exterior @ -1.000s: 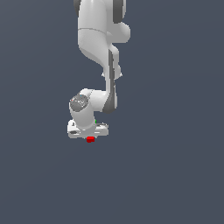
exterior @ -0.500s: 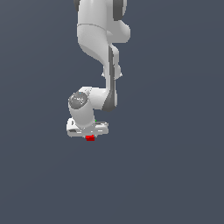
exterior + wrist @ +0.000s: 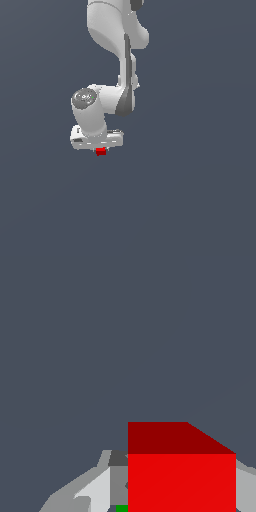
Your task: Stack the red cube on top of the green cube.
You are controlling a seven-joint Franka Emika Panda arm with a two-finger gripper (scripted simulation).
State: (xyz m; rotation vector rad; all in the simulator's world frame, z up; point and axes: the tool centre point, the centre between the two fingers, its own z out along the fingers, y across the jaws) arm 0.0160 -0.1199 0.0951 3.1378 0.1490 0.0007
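The red cube (image 3: 101, 151) hangs just under my white gripper (image 3: 100, 148) in the exterior view, above the grey floor. In the wrist view the red cube (image 3: 181, 476) fills the space between my two fingers (image 3: 97, 491), which are shut on its sides. A thin sliver of the green cube (image 3: 121, 508) shows at the picture's edge beside the red cube, farther from the camera. The green cube does not show in the exterior view.
The plain dark grey floor (image 3: 200, 200) surrounds the arm on all sides. The white arm (image 3: 112, 30) comes down from the top of the exterior view.
The gripper has risen a little with the red cube in it and drifted slightly toward the exterior view's left.
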